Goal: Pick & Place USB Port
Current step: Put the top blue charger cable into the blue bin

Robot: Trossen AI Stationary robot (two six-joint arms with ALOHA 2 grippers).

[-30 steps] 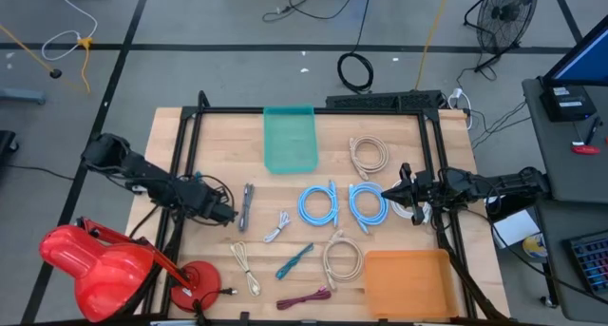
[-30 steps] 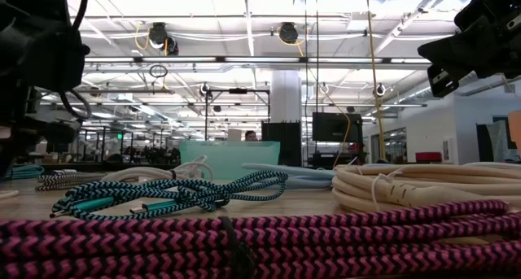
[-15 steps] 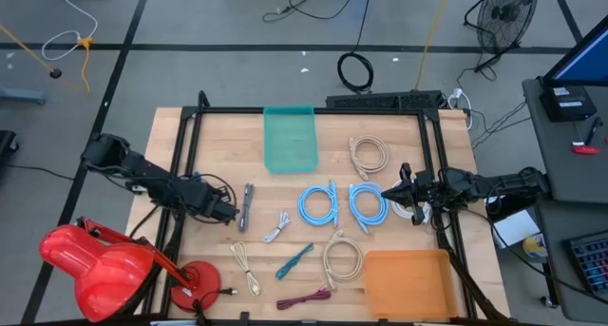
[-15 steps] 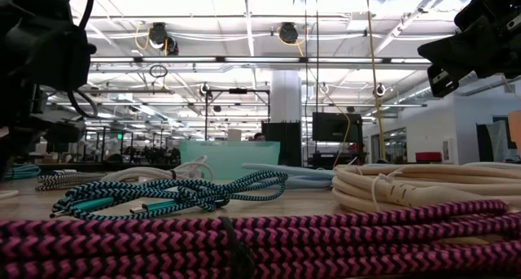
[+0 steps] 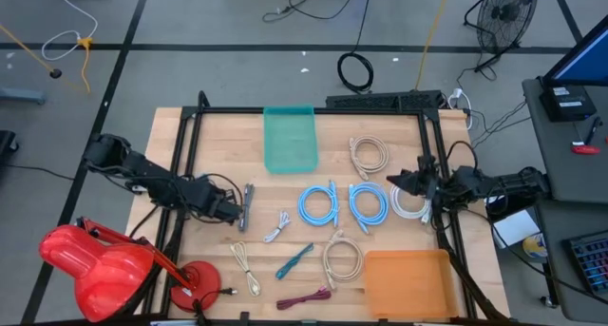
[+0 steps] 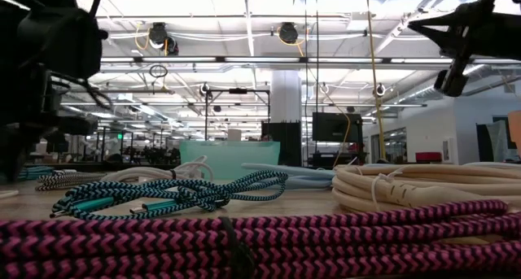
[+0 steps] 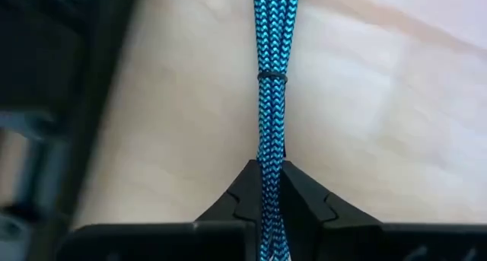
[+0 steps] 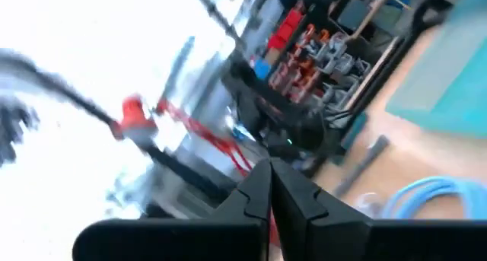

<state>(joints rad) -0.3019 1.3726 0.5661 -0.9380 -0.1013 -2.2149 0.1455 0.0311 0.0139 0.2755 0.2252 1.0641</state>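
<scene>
your left gripper (image 5: 237, 210) has moved in over the last second: it sat short of the dark braided cable (image 5: 247, 206) on the left side of the table (image 5: 218, 136), and now its tips are right at that bundle. the left wrist view shows the jaws pinched narrow on the blue-black braid (image 7: 271, 101), with the cable running straight out from between the fingers (image 7: 304, 200) past its small tie band. so you have the grasp, and the cable is not visibly lifted yet; it lies flat on the wood just right of the left frame rail.

the teal bin (image 5: 289, 139) sits at the far middle of the table and the orange bin (image 5: 407, 283) at the near right corner; which one takes this cable i cannot tell.

your right gripper (image 5: 404, 181) has also shifted. it has swung and tilted up by the white coil (image 5: 410, 204) at the right edge, and in the right wrist view its fingers (image 8: 293, 196) look pressed together with nothing between them. that reads as the right arm getting ready to take the cable from the left.
</scene>
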